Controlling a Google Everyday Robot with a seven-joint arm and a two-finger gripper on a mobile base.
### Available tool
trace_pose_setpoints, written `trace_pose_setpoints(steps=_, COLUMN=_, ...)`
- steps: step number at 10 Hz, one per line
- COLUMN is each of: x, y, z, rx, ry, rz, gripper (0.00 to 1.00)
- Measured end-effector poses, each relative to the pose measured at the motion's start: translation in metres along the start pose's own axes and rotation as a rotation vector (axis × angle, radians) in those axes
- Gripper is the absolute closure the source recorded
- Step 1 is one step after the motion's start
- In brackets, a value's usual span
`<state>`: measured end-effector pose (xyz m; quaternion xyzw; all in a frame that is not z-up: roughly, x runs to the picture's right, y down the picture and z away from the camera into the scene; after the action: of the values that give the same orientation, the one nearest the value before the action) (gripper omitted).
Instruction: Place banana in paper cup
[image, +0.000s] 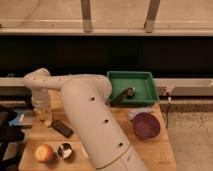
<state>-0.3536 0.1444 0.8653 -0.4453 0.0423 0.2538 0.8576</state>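
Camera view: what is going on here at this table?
The robot's white arm reaches to the left side of the wooden table, where its gripper is down at the small pale yellow banana. The white paper cup is hidden behind the arm. A red-yellow apple and a shiny metal cup stand near the front edge.

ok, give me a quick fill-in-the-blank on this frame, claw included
1. The claw is right at the banana, on the ___ side of the view.
2. The bowl on the table is ___.
3. The tray behind the bowl is ___.
4. The apple lies next to a shiny metal ___.

Missing words: left; purple; green; cup.
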Motion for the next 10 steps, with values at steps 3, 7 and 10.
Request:
trace_pose_setpoints(steps=3, x=0.004, y=0.001, z=0.002, rx=-0.003, ry=-0.004, rz=-0.004, gripper=1.00)
trace_pose_setpoints(steps=7, x=0.012, y=-0.013, z=-0.020, rx=-0.023, ry=-0.100, rz=0.011, gripper=1.00)
trace_pose_setpoints(steps=10, x=0.024, y=-0.019, z=-0.071, rx=-0.004, ry=-0.228, rz=0.025, gripper=1.00)
